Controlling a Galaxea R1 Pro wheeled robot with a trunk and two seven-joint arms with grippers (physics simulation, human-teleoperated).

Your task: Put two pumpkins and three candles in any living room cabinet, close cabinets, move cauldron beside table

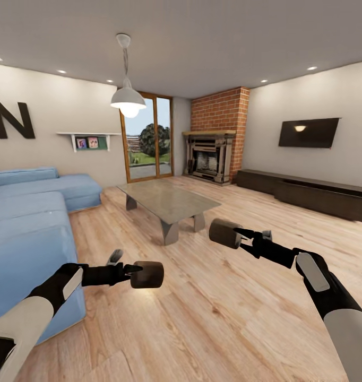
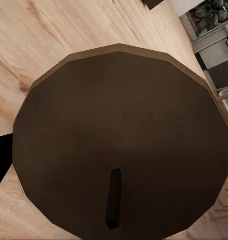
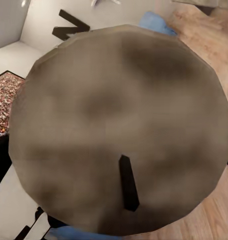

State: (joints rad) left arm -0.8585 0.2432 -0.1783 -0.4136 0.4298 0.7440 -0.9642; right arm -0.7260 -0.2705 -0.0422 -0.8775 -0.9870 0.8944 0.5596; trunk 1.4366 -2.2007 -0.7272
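A blue sofa (image 1: 27,212) stood along one wall beneath a small shelf (image 1: 89,136) holding pictures. A pendant lamp (image 1: 128,98) hung near the glass door (image 1: 147,137) — beside it, a brick fireplace (image 1: 210,156) and a wall-mounted television (image 1: 308,132).

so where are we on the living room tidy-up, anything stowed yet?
Nothing visibly stowed. In hand: the left gripper holds one candle and the right gripper holds another candle, both carried over the wood floor. The cabinet under the TV looks closed. Left: stow both, find the third candle, pumpkins and cauldron; the table top looks bare.
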